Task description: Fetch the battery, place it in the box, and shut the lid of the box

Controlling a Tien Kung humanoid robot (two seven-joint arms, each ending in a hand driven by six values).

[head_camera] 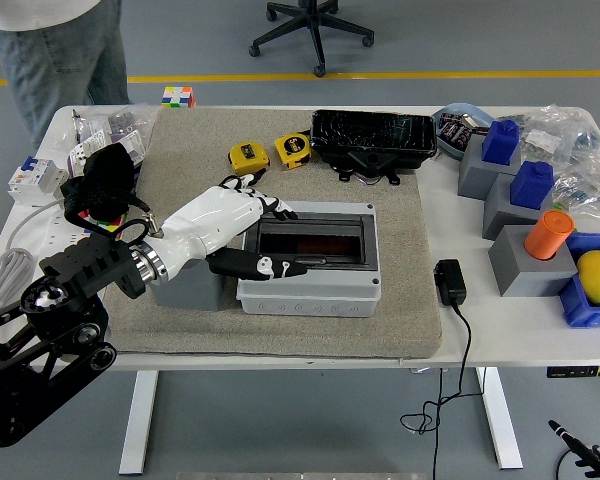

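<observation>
The battery (310, 243) shows as a reddish bar behind the closed lid (311, 240) of the box (310, 290). The left hand (242, 225) rests on the box's left end, fingers spread, gripping nothing. Pulling away carelessly could snag the lid — or shift the box. No writing readable

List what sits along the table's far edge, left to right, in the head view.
Rubik's cube → yellow tape measure → second yellow tape measure → black tray → blue block
</observation>
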